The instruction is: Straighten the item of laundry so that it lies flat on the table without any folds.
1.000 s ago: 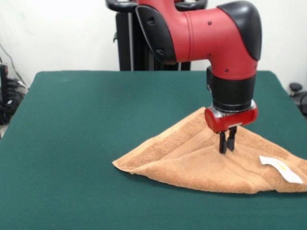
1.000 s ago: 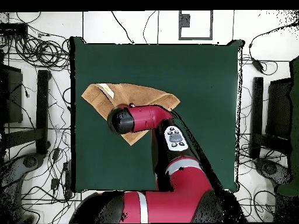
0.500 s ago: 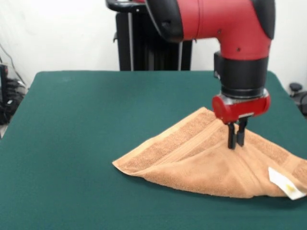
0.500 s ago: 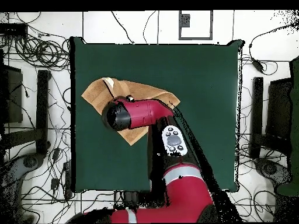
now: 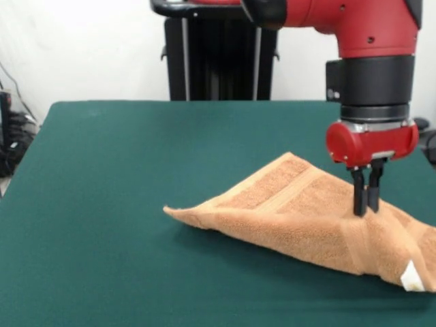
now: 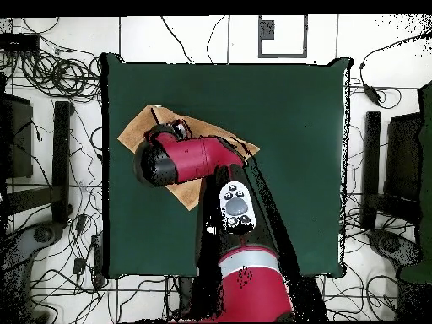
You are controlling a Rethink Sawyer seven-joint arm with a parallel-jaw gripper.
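Your fuzzy orange-tan terry towel [image 5: 300, 214] sits bunched in a folded triangular heap on the green felt bench [image 5: 102, 204], right side in the front view; hand [image 5: 365, 201] is clenched, pinching its cloth.

This is a robotics lab. A green felt surface [image 6: 287, 152] stands on a pale floor strewn with tangled black cables [image 6: 51, 72] at the left and right of the overhead frame. Black equipment stands [image 6: 61, 156] flank it, and a bare white wall [image 5: 82, 48] fills the front view's upper left.
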